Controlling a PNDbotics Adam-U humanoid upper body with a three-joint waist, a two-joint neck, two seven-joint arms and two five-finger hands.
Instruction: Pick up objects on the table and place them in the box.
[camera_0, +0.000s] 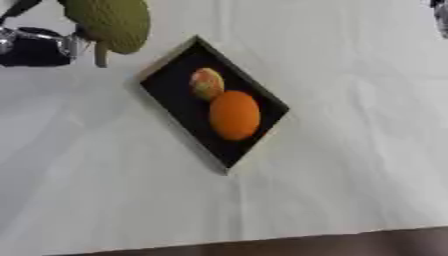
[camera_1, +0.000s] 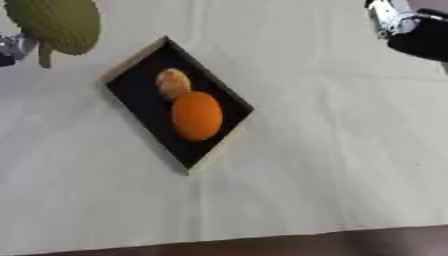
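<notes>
The right eye view is catching the right arm's black and silver end (camera_1: 411, 30) up-right of the box (camera_0: 175, 102), though its fingers can't be made out, while the left eye view barely shows it. Everything's sitting on a white tablecloth (camera_0: 350, 165) with a dark floor strip past the near edge. The left hand (camera_0: 35, 45) is hanging up-left of the box holding a green spiky fruit (camera_0: 109, 22), and an orange (camera_0: 234, 115) and a smaller yellowish fruit (camera_0: 206, 83) are lying in the box, touching.

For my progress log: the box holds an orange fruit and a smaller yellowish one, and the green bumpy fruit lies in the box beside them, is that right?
Not quite. The box does hold the orange fruit and the smaller yellowish one, but the green bumpy fruit is outside it, up at the left arm beyond the box's far corner, as the left eye view shows.
</notes>
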